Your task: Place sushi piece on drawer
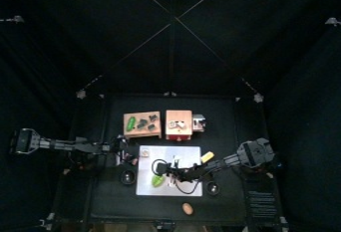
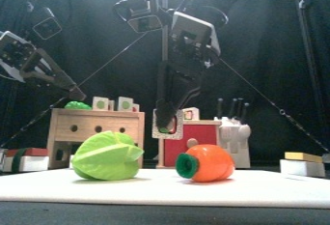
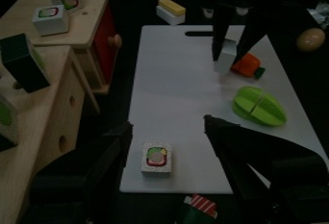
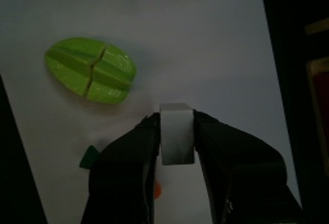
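Note:
A sushi piece (image 3: 157,159) with a green and red top lies on the white cutting board (image 3: 180,84). My left gripper (image 3: 167,130) is open and held high, off the board's left edge. The wooden drawer (image 3: 49,69) stands beside the board, with two sushi pieces (image 3: 52,18) on its top; it also shows in the front view (image 2: 91,126). My right gripper (image 4: 176,122) is shut on a small white piece (image 4: 176,139) and holds it above the board, near the green vegetable (image 4: 92,69). In the front view the right gripper (image 2: 168,123) hangs behind the toys.
A green vegetable (image 2: 106,158) and an orange carrot piece (image 2: 206,163) lie on the board's front. A red box (image 2: 196,140) and a white knife holder (image 2: 233,134) stand behind. Loose sushi pieces (image 2: 303,163) lie at the sides. A brown egg (image 1: 188,209) lies near the front edge.

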You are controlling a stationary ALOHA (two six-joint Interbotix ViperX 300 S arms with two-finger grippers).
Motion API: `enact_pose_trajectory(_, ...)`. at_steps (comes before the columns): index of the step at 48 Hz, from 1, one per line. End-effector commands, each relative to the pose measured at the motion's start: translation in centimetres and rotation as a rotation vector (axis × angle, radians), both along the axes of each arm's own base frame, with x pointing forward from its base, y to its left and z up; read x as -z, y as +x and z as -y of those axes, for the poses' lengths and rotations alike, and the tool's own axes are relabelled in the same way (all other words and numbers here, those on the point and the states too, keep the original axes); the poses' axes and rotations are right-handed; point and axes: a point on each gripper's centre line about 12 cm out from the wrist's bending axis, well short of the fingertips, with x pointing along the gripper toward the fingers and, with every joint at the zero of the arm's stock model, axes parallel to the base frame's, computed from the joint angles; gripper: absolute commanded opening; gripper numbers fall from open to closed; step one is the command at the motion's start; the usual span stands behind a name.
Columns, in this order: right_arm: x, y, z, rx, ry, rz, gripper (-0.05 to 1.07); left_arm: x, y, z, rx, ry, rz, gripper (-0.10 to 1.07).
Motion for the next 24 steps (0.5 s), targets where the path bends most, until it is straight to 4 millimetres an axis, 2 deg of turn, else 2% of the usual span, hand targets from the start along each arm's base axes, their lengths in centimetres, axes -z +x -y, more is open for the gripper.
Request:
enact_pose_trajectory(1,-5.4,0.2,1.1,0.019,-0.024,0.111,0.62,-0.5,0.3,0.0,0.001,0.001,0.015,0.95)
enact_pose_trajectory(5,-9.1,-0.3,4.6,0.099,-0.108,0.16,0.62,-0.6,0.4,0.0,0.002,0.003,0.021,0.95)
enact_pose_trajectory(11,-12.3,-1.0,10.7,0.22,-0.198,0.211,0.62,-0.6,0.4,0.0,0.001,0.002,0.023,0.95)
enact_pose_trajectory(18,-13.6,-1.9,17.1,0.368,-0.217,0.234,0.62,-0.5,0.3,0.0,-0.001,-0.002,0.02,0.95)
enact_pose_trajectory(24,-13.0,-2.5,22.0,0.464,-0.19,0.247,0.62,-0.5,0.3,0.0,-0.004,-0.006,0.02,0.95)
